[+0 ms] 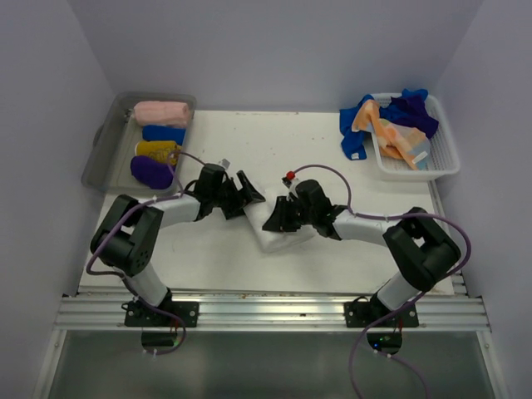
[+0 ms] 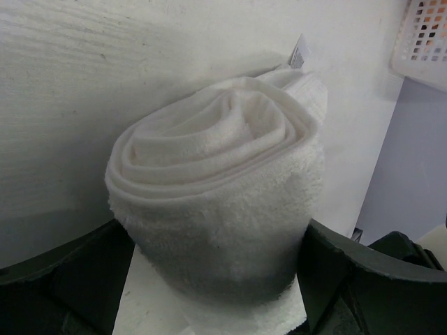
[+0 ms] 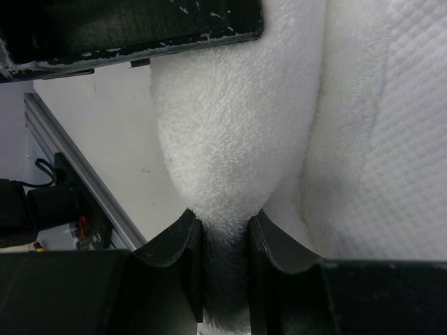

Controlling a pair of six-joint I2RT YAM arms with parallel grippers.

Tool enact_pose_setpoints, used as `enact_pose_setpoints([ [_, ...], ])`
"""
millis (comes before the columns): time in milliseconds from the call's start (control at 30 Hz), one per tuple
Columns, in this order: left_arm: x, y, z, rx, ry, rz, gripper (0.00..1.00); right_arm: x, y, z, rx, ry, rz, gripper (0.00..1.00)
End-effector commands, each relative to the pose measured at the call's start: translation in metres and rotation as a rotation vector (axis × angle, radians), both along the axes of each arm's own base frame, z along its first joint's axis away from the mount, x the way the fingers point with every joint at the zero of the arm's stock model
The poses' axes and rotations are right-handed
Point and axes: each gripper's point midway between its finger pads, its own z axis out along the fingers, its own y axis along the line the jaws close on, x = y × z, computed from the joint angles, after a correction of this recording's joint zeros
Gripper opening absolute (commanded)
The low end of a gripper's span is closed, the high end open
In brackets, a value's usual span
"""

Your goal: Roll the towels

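A white towel (image 1: 274,239) lies mid-table as a thick roll (image 2: 209,160). My left gripper (image 1: 247,193) is open, its jaws wide on either side of the roll's near end (image 2: 216,279), close against the cloth. From the other side my right gripper (image 1: 277,218) is shut on a bunched fold of the same towel (image 3: 230,118), pinched between its fingertips (image 3: 225,230). Rolled pink (image 1: 162,112), blue (image 1: 164,133), yellow (image 1: 156,150) and purple (image 1: 151,171) towels lie in the tub. Loose blue (image 1: 357,133) and orange (image 1: 391,133) towels sit in and over the basket.
The grey see-through tub (image 1: 104,154) stands at the table's back left. The white lattice basket (image 1: 440,158) is at the back right, its corner showing in the left wrist view (image 2: 422,35). A metal rail (image 1: 266,312) runs along the near edge.
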Motion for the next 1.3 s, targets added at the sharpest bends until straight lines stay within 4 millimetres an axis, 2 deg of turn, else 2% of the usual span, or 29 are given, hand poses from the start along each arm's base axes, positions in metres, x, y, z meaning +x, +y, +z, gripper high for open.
enact_pose_setpoints([
  [0, 0.018, -0.013, 0.011, -0.007, -0.088, -0.029, 0.90, -0.016, -0.002, -0.007, 0.010, 0.065, 0.038, 0.01],
  [133, 0.020, -0.017, 0.000, -0.008, -0.062, -0.020, 0.88, -0.021, -0.001, -0.008, 0.013, 0.075, 0.084, 0.01],
  [233, 0.022, -0.018, -0.008, 0.006, -0.038, -0.009, 0.70, -0.025, -0.001, -0.012, -0.001, 0.079, 0.111, 0.04],
  [267, 0.022, -0.017, -0.010, 0.008, -0.029, -0.005, 0.57, -0.026, -0.003, -0.014, -0.010, 0.083, 0.119, 0.04],
  [333, 0.023, -0.018, -0.009, 0.009, -0.022, 0.000, 0.43, -0.028, -0.006, -0.017, -0.030, 0.089, 0.120, 0.07],
  [367, 0.023, -0.018, -0.009, 0.012, -0.020, 0.002, 0.27, -0.027, -0.009, -0.019, -0.048, 0.082, 0.115, 0.09],
  [400, 0.023, -0.017, -0.008, 0.016, -0.014, 0.005, 0.19, -0.026, -0.011, -0.019, -0.065, 0.072, 0.112, 0.16],
  [433, 0.021, -0.016, -0.009, 0.030, 0.001, 0.008, 0.05, -0.028, -0.017, -0.020, -0.095, 0.079, 0.104, 0.19],
  [467, 0.021, -0.015, -0.006, 0.031, 0.001, 0.013, 0.00, -0.020, -0.021, -0.017, -0.132, 0.040, 0.084, 0.29],
  [533, 0.017, -0.008, -0.007, 0.060, 0.036, 0.042, 0.00, -0.019, -0.034, -0.015, -0.205, 0.034, 0.063, 0.42],
  [567, 0.016, -0.005, -0.002, 0.066, 0.035, 0.055, 0.00, -0.011, -0.036, 0.001, -0.212, -0.020, 0.056, 0.49],
  [600, 0.006, 0.003, -0.008, 0.101, 0.089, 0.072, 0.00, -0.004, -0.043, 0.005, -0.257, -0.059, 0.022, 0.59],
  [633, 0.004, 0.008, -0.009, 0.127, 0.104, 0.104, 0.00, -0.007, -0.051, 0.009, -0.298, -0.062, 0.016, 0.64],
  [667, 0.002, 0.012, -0.004, 0.135, 0.105, 0.118, 0.00, 0.001, -0.054, 0.029, -0.313, -0.132, 0.002, 0.67],
  [700, -0.005, 0.018, -0.006, 0.159, 0.135, 0.130, 0.00, 0.009, -0.064, 0.037, -0.366, -0.183, -0.043, 0.71],
  [733, -0.006, 0.021, -0.007, 0.174, 0.147, 0.154, 0.00, 0.003, -0.068, 0.040, -0.413, -0.198, -0.034, 0.72],
  [767, -0.008, 0.023, -0.003, 0.177, 0.146, 0.161, 0.00, 0.009, -0.067, 0.060, -0.431, -0.267, -0.042, 0.73],
  [833, -0.013, 0.025, -0.004, 0.191, 0.168, 0.175, 0.00, 0.006, -0.070, 0.071, -0.554, -0.366, -0.056, 0.74],
  [867, -0.013, 0.025, -0.004, 0.193, 0.169, 0.177, 0.00, 0.008, -0.063, 0.086, -0.573, -0.426, -0.047, 0.74],
  [900, -0.015, 0.025, -0.005, 0.199, 0.180, 0.176, 0.00, -0.001, -0.052, 0.088, -0.607, -0.464, -0.010, 0.74],
  [933, -0.017, 0.023, -0.008, 0.207, 0.192, 0.174, 0.00, 0.001, -0.053, 0.091, -0.664, -0.504, -0.015, 0.74],
  [967, -0.017, 0.022, -0.007, 0.212, 0.201, 0.171, 0.00, 0.001, -0.046, 0.101, -0.676, -0.544, -0.020, 0.74],
  [1000, -0.018, 0.020, -0.009, 0.222, 0.209, 0.166, 0.00, -0.009, -0.033, 0.094, -0.716, -0.568, 0.033, 0.74],
  [1033, -0.019, 0.019, -0.013, 0.232, 0.223, 0.162, 0.00, -0.006, -0.028, 0.102, -0.745, -0.615, 0.023, 0.74],
  [1067, -0.021, 0.017, -0.015, 0.234, 0.229, 0.155, 0.00, -0.009, -0.022, 0.101, -0.766, -0.635, 0.041, 0.75],
  [1100, -0.021, 0.016, -0.015, 0.235, 0.234, 0.152, 0.00, -0.018, -0.009, 0.090, -0.803, -0.653, 0.090, 0.75],
  [1133, -0.022, 0.015, -0.016, 0.236, 0.237, 0.149, 0.00, -0.015, -0.007, 0.093, -0.843, -0.694, 0.087, 0.75],
  [1267, -0.024, 0.013, -0.017, 0.241, 0.243, 0.145, 0.00, -0.026, 0.012, 0.075, -0.943, -0.764, 0.161, 0.75],
])
